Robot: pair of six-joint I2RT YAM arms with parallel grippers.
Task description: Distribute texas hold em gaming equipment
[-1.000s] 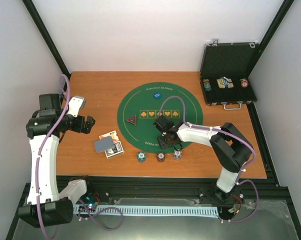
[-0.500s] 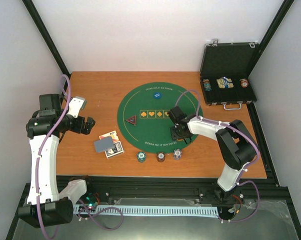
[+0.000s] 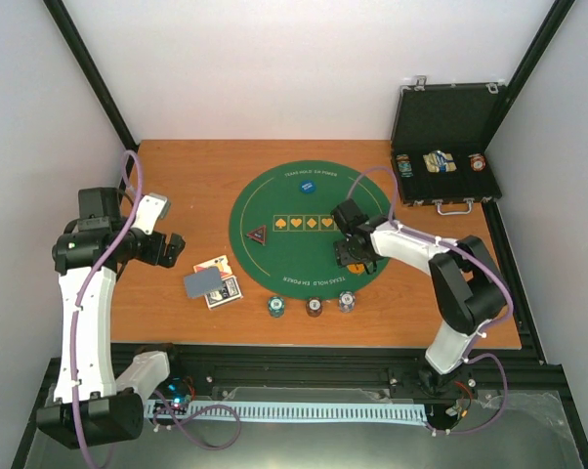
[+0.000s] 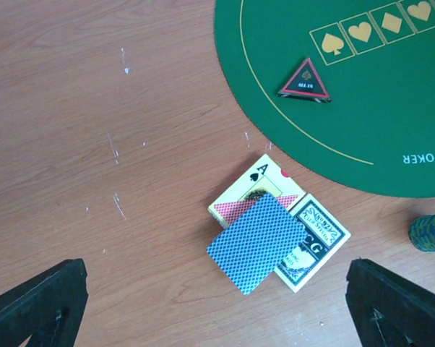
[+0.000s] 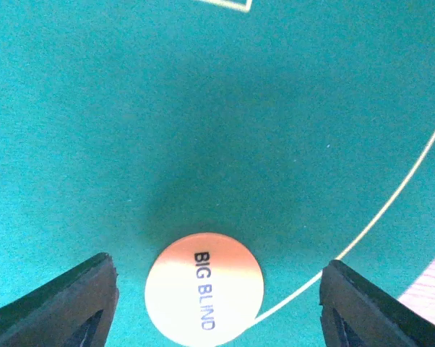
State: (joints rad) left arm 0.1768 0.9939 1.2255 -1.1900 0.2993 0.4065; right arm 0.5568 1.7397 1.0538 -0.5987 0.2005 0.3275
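An orange disc (image 5: 204, 288) marked BIG BLIND lies flat on the green felt mat (image 3: 274, 210). My right gripper (image 5: 217, 309) is open, one finger on each side of the disc and neither touching it. From above, that gripper (image 3: 351, 256) partly hides the disc. Blue-backed playing cards (image 4: 257, 242) lie on the wood left of the mat, overlapping two card boxes. My left gripper (image 4: 216, 311) hangs open above them, empty. A black-and-red triangle marker (image 3: 259, 234) and a blue disc (image 3: 305, 185) sit on the mat. Three striped chip stacks (image 3: 315, 308) stand at its near edge.
An open black case (image 3: 445, 147) with chips and cards in it stands at the back right corner. The mat fills the table's middle. A blue-green chip stack (image 4: 431, 233) shows at the right edge of the left wrist view.
My right gripper has moved right and away from the mat's near edge, and its jaws have widened. The left arm has barely shifted.
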